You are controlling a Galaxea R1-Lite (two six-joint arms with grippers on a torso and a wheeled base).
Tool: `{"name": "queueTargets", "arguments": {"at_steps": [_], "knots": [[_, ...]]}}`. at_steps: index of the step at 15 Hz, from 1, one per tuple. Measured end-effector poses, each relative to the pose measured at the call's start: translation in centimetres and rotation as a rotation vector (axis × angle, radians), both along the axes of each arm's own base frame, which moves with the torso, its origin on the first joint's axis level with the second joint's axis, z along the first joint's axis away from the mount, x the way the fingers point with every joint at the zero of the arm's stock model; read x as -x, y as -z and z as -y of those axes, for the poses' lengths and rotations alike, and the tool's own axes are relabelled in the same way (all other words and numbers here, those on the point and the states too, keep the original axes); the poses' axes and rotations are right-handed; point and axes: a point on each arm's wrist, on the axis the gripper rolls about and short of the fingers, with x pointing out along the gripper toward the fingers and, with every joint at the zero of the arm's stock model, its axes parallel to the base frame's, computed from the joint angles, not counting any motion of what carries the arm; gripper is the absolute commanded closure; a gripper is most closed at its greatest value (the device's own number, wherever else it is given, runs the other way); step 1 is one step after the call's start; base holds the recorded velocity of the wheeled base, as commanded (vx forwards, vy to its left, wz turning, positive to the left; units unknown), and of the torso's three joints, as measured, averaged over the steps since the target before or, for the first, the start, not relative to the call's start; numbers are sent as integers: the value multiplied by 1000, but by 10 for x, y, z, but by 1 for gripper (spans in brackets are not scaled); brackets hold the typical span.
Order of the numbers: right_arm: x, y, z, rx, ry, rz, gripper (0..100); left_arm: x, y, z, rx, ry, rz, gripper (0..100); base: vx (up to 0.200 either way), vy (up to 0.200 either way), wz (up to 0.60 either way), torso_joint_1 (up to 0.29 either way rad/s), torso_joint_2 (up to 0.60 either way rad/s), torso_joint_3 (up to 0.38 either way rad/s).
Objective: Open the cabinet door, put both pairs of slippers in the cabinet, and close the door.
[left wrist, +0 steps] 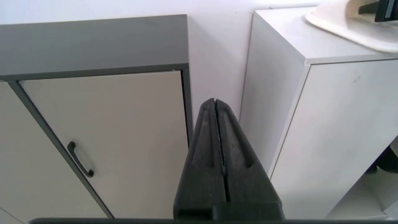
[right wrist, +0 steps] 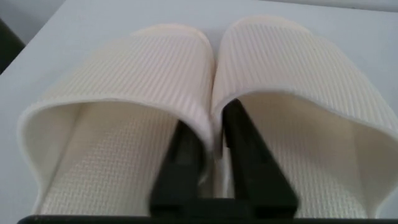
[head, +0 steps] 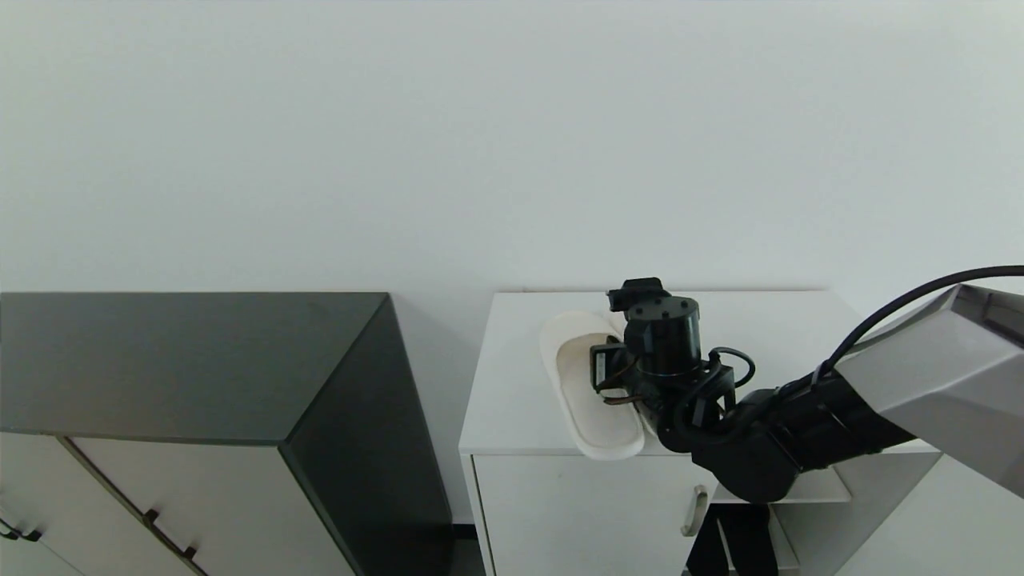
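Right gripper [right wrist: 211,127] is nearly closed, 1 finger inside each slipper, pinching the touching inner walls of the pair of slippers [right wrist: 143,68] between them. The head view adds what the wrist cannot: a heel lying at the front edge of the white cabinet [head: 512,392] top. Left gripper [left wrist: 215,118] is pressed together and empty, facing the gap beside the dark cabinet [left wrist: 93,43].

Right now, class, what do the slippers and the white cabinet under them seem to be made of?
The slippers: cream woven fabric, perhaps cotton waffle; a fine ribbed grid shows. The white cabinet: probably laminated board, matt; flat, even, grainless faces.
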Motion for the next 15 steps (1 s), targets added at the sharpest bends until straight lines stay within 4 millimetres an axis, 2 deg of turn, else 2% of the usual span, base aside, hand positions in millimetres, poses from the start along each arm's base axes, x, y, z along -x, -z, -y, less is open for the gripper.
{"name": "queueTargets", "arguments": {"at_steps": [2, 4, 7, 10, 14, 15], "knots": [[7, -3, -1, 3, -13, -1, 100, 0, 0, 0, 0, 0, 0, 100, 0, 0, 0, 0, 0, 0], [26, -15, 1, 0, -39, 3, 100, 0, 0, 0, 0, 0, 0, 100, 0, 0, 0, 0, 0, 0], [72, -22, 21, 22, -119, -35, 100, 0, 0, 0, 3, -2, 0, 100, 0, 0, 0, 0, 0, 0], [120, -29, 29, 27, -248, -51, 100, 0, 0, 0, 3, -2, 0, 100, 0, 0, 0, 0, 0, 0], [132, -33, 33, 19, -270, -48, 100, 0, 0, 0, 6, -3, 0, 100, 0, 0, 0, 0, 0, 0], [133, -32, 33, 21, -271, -50, 100, 0, 0, 0, 8, -3, 0, 100, -200, 0, 0, 7, -2, 7]]}}
